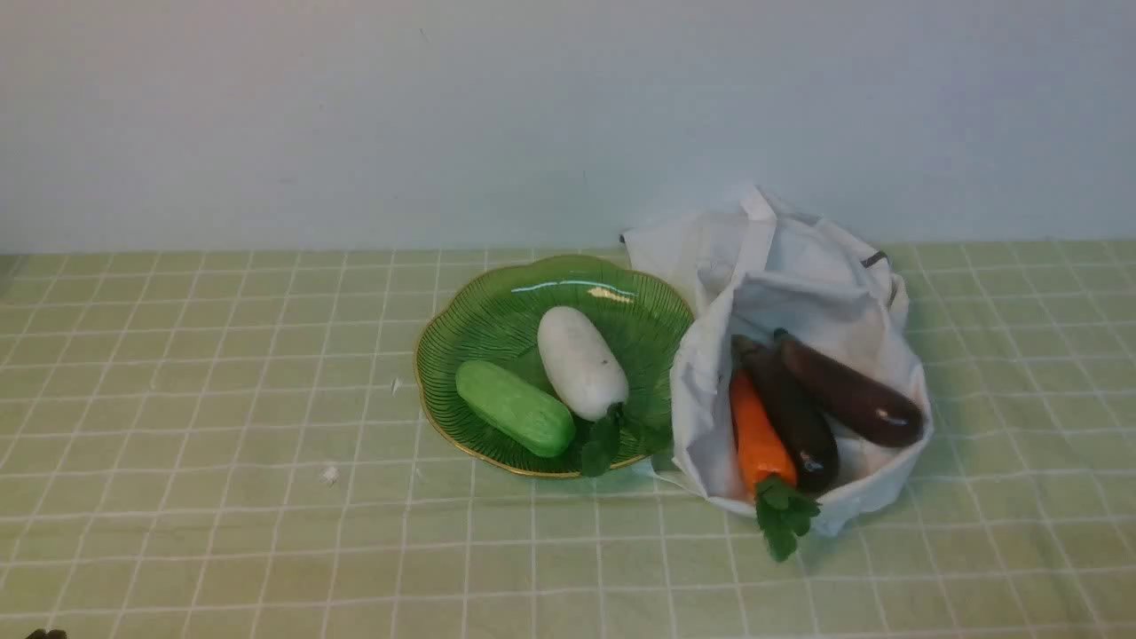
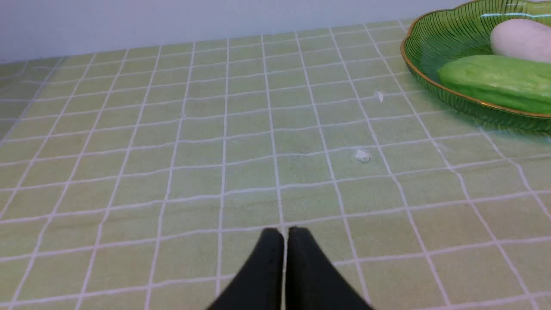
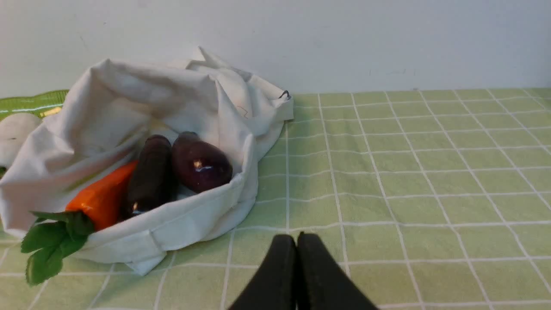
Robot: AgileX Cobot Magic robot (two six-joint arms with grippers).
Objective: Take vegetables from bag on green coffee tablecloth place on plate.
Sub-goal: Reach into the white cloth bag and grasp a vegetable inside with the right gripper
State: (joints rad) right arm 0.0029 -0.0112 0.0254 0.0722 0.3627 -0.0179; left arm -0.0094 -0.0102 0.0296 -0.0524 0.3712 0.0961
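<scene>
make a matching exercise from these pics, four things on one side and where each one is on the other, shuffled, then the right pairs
1. carrot
2. white radish
3. bag
4. left gripper

A. beside the plate, to its right
B. shut, with nothing between its tips
C. in the bag, leaves hanging over the edge
D. on the plate, next to the cucumber

Pairs: 1-C, 2-D, 3-A, 4-B
</scene>
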